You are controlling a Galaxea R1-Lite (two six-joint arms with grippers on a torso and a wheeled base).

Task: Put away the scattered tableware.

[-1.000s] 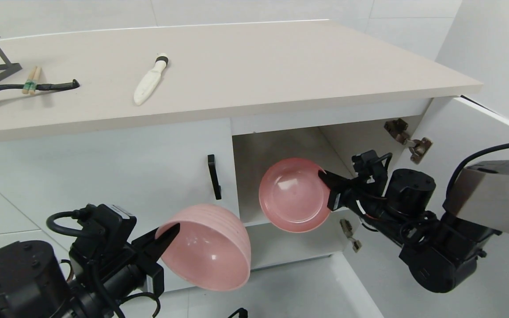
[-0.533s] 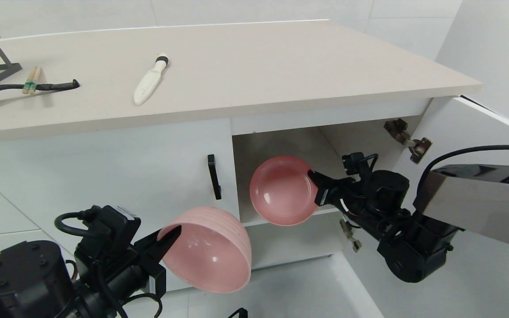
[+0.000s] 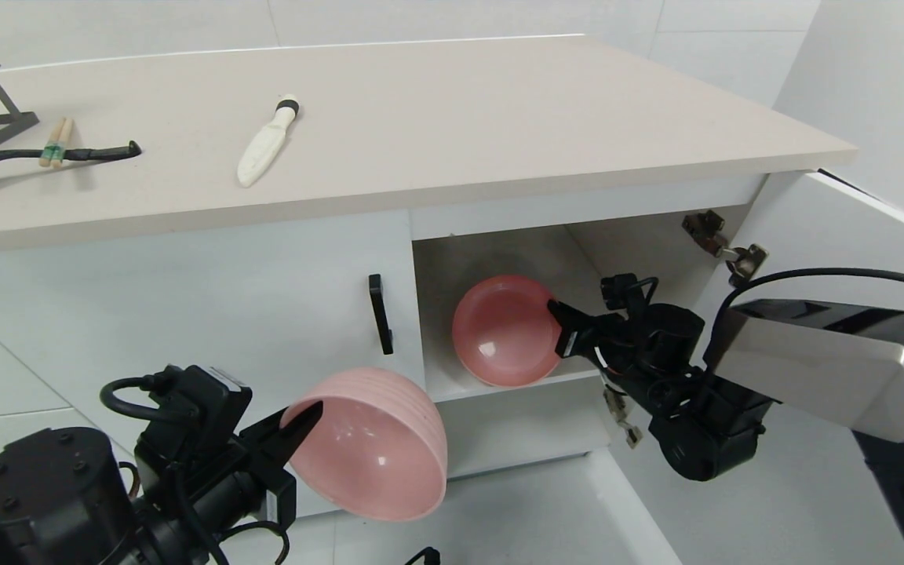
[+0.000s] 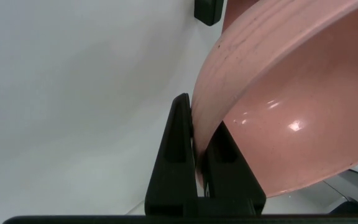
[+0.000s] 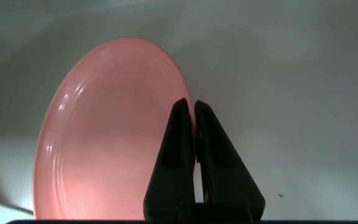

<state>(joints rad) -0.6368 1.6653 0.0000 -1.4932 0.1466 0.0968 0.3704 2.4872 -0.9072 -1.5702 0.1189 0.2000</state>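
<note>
Two pink pieces were in hand. The right gripper (image 3: 558, 314) was clamped on the rim of the plate (image 3: 503, 329), held on edge inside the open cabinet (image 3: 499, 243) at the shelf's front edge; contact with the shelf could not be confirmed. The left gripper (image 3: 303, 416) was clamped on the bowl (image 3: 377, 447) rim, before the closed door (image 3: 264, 290). Both pieces were judged stiff, glazed, slippery and breakable, and the rim was the only practical hold. A knife (image 3: 267, 141) and chopsticks (image 3: 54, 143) lay towards the counter's (image 3: 499, 118) left edge.
</note>
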